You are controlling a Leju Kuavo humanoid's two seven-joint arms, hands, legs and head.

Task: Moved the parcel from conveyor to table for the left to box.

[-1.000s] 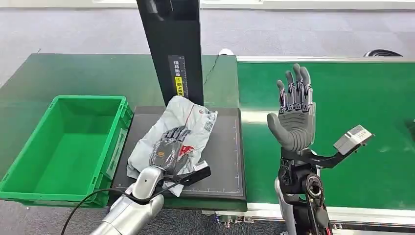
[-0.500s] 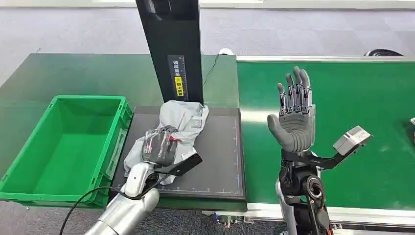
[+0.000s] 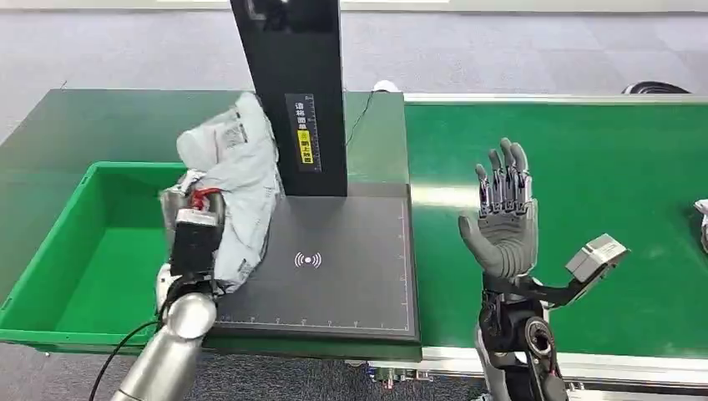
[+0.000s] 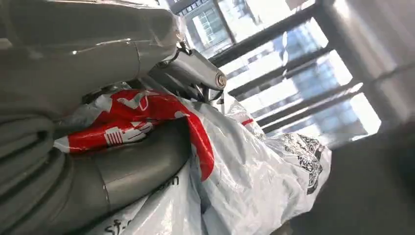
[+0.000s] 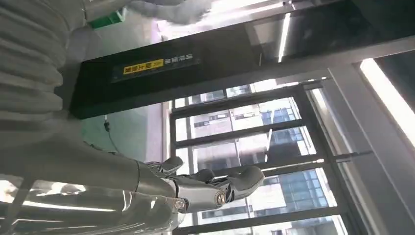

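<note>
Gripping the parcel [image 3: 238, 180], the left hand [image 3: 194, 230] holds it aloft between the green bin [image 3: 50, 259] and the dark scanner pad [image 3: 334, 267]; the right hand [image 3: 503, 219] is raised, fingers spread, holding nothing.

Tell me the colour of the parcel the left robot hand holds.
The parcel is light grey-white plastic with red markings and black print, clearest in the left wrist view.

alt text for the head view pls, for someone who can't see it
The robot's left hand holds a crumpled grey plastic parcel in the air, between a green crate and a black scanning pad. Its right hand is raised, open and empty, over a green conveyor belt.
</note>
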